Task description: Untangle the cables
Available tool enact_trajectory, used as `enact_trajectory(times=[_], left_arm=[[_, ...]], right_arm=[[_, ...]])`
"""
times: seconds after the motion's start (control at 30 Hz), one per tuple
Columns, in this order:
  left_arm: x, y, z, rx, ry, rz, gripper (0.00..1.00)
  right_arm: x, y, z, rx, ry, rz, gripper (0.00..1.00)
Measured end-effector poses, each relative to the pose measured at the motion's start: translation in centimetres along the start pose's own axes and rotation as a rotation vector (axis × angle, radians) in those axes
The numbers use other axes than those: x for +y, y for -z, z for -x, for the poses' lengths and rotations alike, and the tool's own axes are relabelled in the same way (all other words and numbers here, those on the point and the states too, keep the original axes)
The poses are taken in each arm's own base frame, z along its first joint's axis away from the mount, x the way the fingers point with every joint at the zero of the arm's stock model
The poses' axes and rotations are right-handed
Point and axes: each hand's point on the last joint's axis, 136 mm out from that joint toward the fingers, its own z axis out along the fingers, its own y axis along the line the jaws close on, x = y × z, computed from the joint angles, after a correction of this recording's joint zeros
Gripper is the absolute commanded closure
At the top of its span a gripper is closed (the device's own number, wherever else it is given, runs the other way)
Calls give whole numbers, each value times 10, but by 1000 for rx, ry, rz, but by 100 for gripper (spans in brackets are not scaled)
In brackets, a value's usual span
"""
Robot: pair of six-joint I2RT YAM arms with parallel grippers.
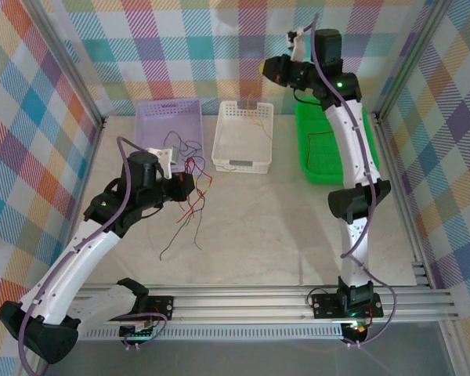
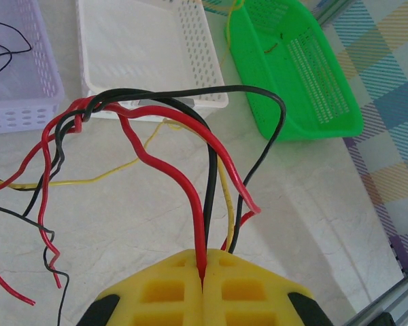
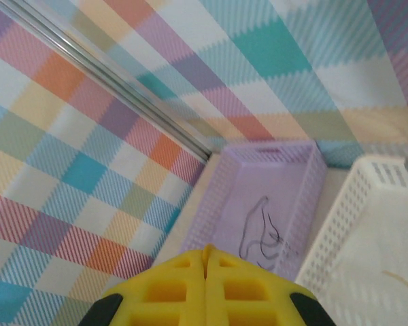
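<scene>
My left end effector [image 2: 202, 278] grips the cables [image 2: 190, 183] trailing on the desk [image 2: 306, 197] near the white basket [image 2: 143, 47], right end effector [image 3: 205, 261] clenched on a yellow cable; pulling alone may tighten their twist [image 2: 88, 109].

We lose the cables [image 2: 95, 103] past the left wrist view's left edge; its purple basket [image 2: 20, 102] is cropped at upper left, its green basket [image 2: 326, 128] at top.

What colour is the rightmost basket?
Bright green; the basket shows best in the left wrist view.
</scene>
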Motion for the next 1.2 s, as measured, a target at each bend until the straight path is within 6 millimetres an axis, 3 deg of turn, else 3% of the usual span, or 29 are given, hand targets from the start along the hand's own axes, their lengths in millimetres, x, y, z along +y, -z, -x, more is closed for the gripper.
enact_trajectory(times=[0.17, 0.43, 0.7, 0.93, 1.1, 1.2], left_arm=[[0, 0, 1, -4, -3, -2, 100], [-1, 0, 2, -6, -3, -3, 100], [-1, 0, 1, -6, -3, -3, 100], [-1, 0, 1, -5, -3, -5, 100], [-1, 0, 1, -4, -3, -5, 100], [-1, 0, 1, -4, -3, -6, 100]], right_arm=[[16, 8, 13, -48, 26, 31, 100], [-9, -22, -1, -5, -24, 43, 100], [-66, -73, -53, 125, -91, -27, 100], [-117, -105, -99, 220, -139, -109, 100], [-154, -120, -136, 297, -172, -195, 100], [-165, -122, -153, 337, -189, -235, 100]])
